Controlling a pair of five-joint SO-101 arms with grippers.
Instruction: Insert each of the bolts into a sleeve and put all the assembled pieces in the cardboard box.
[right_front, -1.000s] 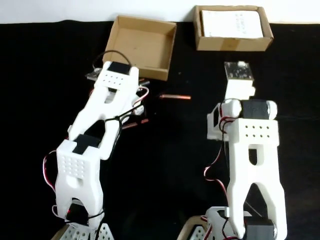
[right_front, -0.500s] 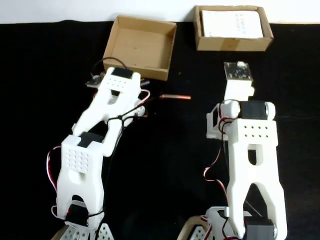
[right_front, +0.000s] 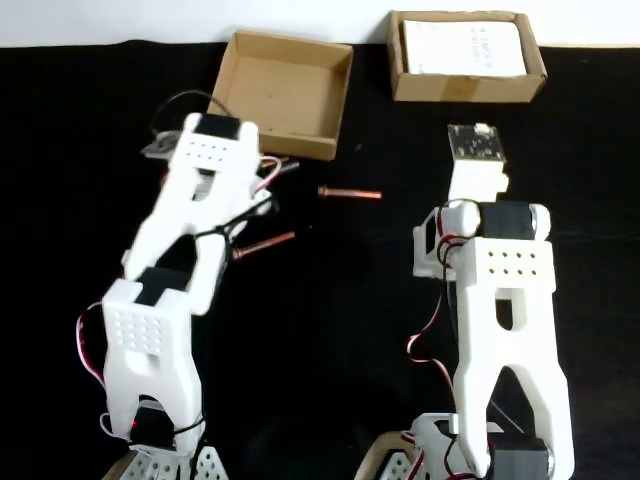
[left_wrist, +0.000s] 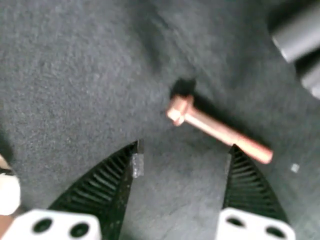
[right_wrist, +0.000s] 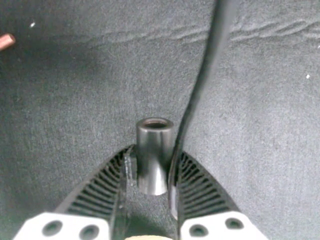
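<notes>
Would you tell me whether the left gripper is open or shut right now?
Open: the left gripper has its fingers wide apart, nothing between them; the bolt lies loose just beyond them.

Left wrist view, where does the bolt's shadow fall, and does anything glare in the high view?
Left wrist view: the bolt throws a small dark shadow just beyond its head, on the side away from the left hand. High view: the white sheet lying in one box is washed out bright; the black cloth swallows shadows.
</notes>
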